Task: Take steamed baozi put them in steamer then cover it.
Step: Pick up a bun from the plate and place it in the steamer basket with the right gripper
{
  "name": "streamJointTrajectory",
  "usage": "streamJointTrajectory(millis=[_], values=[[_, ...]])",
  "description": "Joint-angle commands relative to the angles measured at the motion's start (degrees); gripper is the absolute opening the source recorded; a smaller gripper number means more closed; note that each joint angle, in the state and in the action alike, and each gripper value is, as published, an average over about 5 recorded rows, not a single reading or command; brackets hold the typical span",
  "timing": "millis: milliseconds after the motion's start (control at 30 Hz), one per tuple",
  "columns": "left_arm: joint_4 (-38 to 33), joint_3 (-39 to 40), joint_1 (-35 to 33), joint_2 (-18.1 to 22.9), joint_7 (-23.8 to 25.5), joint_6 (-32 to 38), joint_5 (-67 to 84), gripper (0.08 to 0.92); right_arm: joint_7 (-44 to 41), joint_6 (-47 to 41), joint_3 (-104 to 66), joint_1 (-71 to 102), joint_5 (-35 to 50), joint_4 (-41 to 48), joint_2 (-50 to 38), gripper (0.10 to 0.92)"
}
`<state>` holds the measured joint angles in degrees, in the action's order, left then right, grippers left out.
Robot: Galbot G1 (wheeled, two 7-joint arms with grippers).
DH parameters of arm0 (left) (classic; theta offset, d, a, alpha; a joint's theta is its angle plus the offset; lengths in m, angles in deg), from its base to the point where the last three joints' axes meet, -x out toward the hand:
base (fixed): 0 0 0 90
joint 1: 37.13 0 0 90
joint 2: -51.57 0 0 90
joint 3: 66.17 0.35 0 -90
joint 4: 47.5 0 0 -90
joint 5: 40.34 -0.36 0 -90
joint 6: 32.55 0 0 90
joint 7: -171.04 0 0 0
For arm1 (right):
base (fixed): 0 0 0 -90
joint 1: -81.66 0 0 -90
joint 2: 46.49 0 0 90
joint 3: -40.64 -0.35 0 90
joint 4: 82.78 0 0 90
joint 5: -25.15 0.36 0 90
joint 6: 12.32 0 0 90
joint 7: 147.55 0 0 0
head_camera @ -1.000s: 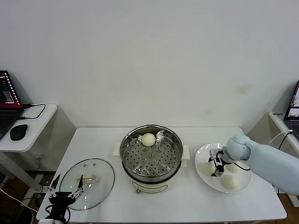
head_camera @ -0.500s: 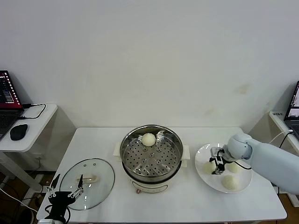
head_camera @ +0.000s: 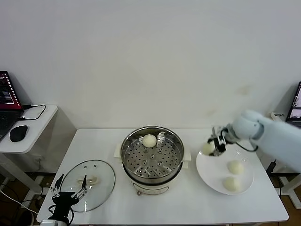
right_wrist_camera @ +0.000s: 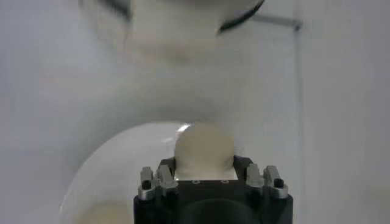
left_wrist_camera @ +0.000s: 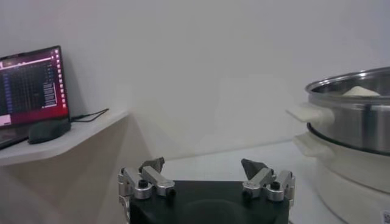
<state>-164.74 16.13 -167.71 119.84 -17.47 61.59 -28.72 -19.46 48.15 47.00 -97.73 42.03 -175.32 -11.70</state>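
Up off the plate (head_camera: 212, 181) goes one bun (head_camera: 208, 148), squeezed tight in the right hand (head_camera: 215, 146), now above the plate's left rim. Two buns (head_camera: 235, 167) stay on it, near the worktop's (head_camera: 188, 207) right edge. One bun (head_camera: 149, 140) sits in the steamer (head_camera: 151, 155). By the front left corner, the left hand (head_camera: 69, 194) waits open over the cover (head_camera: 88, 184).

Left gripper (left_wrist_camera: 206, 176) with fingers spread wide apart, holding nothing. Beyond it to one side, steamer (left_wrist_camera: 352, 131) with a baozi (left_wrist_camera: 361, 91) peeking over the rim; opposite, laptop (left_wrist_camera: 31, 85) and mouse (left_wrist_camera: 49, 130).
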Motion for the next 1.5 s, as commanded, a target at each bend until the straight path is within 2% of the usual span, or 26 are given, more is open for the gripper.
streamJointTrajectory(millis=[33, 267, 633, 967, 1500], values=[[-0.1, 0.2, 0.1, -0.1, 0.0, 0.0, 0.1, 0.823, 1.2, -4.4, 9.7, -20.3, 12.9, -3.8, 6.4, 0.602], [-0.2, -0.1, 0.3, -0.1, 0.0, 0.0, 0.3, 0.823, 7.0, -10.1, 8.5, -16.0, 22.9, -2.2, 19.8, 0.603], [-0.7, -1.0, 0.7, 0.4, 0.0, 0.1, 0.6, 0.823, 11.8, -12.0, 6.9, -4.0, 23.6, 9.4, 36.9, 0.61], [-1.4, -0.8, 0.9, 1.5, 0.2, -0.2, 0.7, 0.823, 13.4, -12.2, 7.5, 1.8, 21.9, 14.3, 40.9, 0.611], [-1.2, -0.7, 0.9, 1.4, 0.1, -0.1, 0.6, 0.823, 13.6, -12.3, 8.5, 3.5, 20.0, 14.3, 41.1, 0.635]])
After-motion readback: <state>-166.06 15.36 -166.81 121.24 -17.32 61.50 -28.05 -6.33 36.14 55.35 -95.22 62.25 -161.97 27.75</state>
